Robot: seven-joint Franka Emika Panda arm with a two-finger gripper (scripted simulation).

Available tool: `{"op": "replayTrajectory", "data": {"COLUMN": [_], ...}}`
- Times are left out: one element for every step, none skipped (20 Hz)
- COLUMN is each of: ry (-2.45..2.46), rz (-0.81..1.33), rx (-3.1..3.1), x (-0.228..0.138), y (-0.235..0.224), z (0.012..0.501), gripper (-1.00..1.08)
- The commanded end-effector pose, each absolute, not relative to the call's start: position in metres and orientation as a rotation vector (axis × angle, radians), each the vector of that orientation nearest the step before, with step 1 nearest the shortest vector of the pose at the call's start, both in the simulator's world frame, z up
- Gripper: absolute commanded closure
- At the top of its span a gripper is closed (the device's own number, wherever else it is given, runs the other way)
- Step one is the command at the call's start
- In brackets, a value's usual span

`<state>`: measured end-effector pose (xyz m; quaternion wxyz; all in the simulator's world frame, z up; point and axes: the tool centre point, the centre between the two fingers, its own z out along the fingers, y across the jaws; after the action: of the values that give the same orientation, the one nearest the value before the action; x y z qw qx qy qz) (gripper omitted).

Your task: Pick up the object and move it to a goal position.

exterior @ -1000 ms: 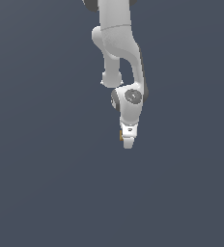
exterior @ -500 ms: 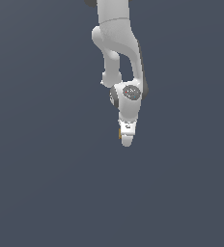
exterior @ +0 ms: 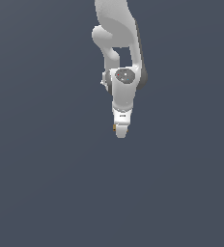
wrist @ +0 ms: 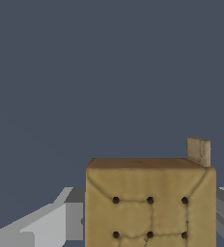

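Note:
The object [wrist: 150,202] is a tan, blocky, roughly cube-shaped piece with dark dots on its face and a small tab at one corner. In the wrist view it sits between my grey fingers [wrist: 56,222], which press on both its sides. In the exterior view my white gripper [exterior: 119,131] points down in the middle of the picture, and only a sliver of the object [exterior: 114,128] shows at the fingertips. The gripper is shut on the object.
The white arm [exterior: 116,29] comes down from the top of the exterior view. Around it is only a plain dark grey-blue surface [exterior: 46,183].
The arm and gripper have shifted slightly toward the exterior view's left and a little up, with the object still held.

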<state>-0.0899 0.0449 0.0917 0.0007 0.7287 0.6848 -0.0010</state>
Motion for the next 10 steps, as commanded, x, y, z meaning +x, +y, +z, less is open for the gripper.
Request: {"op": "replayTrajectory", "data": {"ry": [2.151,2.151,2.151,2.152,2.152,2.152,2.153,2.153,2.153,2.154], "rz": [-0.002,-0.002,-0.001,-0.001,0.0,0.0,0.001,0.002,0.002,0.003], "rx": [2.288,2.288,2.288,2.288,2.288,2.288,2.289,2.289,2.289,2.289], "x": [-0.093,-0.094,-0.095,-0.096,-0.097,-0.098,-0.099,-0.1,-0.101,-0.102], "y": [0.035,0.031,0.026,0.022,0.018,0.013,0.009,0.005,0.001,-0.003], "z": [0.115,0.124,0.134,0.144,0.154,0.164,0.174,0.184,0.194,0.203], "gripper": [1.08,1.08,1.08,1.08,1.08,1.08,1.08,1.08,1.08,1.08]}}
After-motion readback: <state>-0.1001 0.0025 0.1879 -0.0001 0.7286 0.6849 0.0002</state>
